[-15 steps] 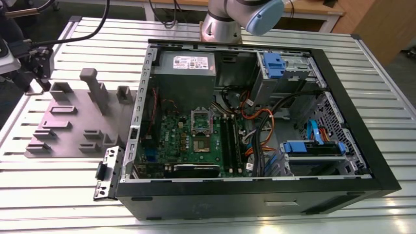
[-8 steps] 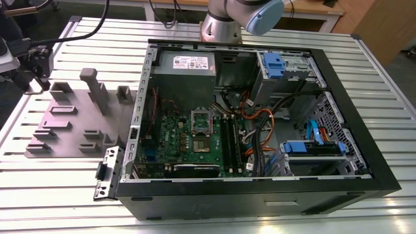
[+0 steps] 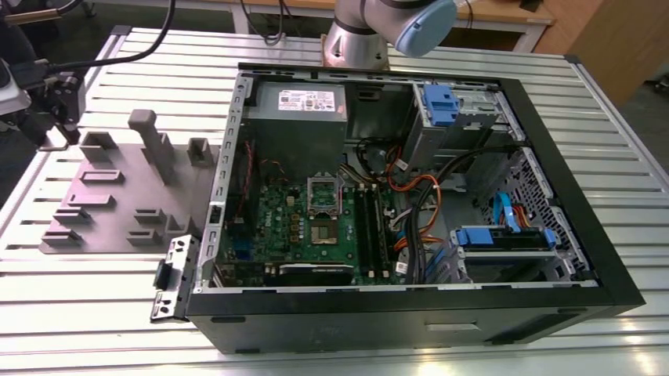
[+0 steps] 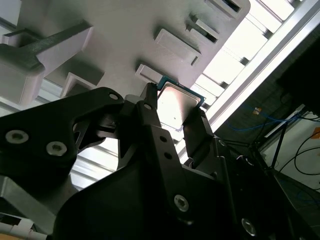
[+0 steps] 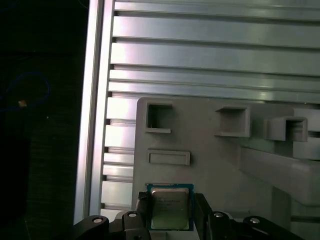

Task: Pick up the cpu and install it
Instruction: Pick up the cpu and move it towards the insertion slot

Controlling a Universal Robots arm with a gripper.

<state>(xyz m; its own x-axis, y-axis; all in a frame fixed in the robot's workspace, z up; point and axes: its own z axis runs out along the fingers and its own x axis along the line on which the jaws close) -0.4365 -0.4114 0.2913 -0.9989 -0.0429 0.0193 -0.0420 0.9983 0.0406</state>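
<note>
Black pincer (image 5: 171,210) pinching the silver cpu (image 5: 170,202) at the grey fixture plate's (image 5: 220,170) edge: pick-up step, install on the motherboard (image 3: 277,211) not yet done.

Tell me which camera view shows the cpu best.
The first wrist view: the cpu faces the camera, its metal top and teal rim plain between the fingers. The second wrist view shows the cpu aslant, glared and partly covered by the fingers. The exterior view takes in the holder plate from afar.

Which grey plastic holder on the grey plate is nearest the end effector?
The low flat rectangular frame, just past the silver square cpu; most of the others are deeper open pockets beyond.
</note>
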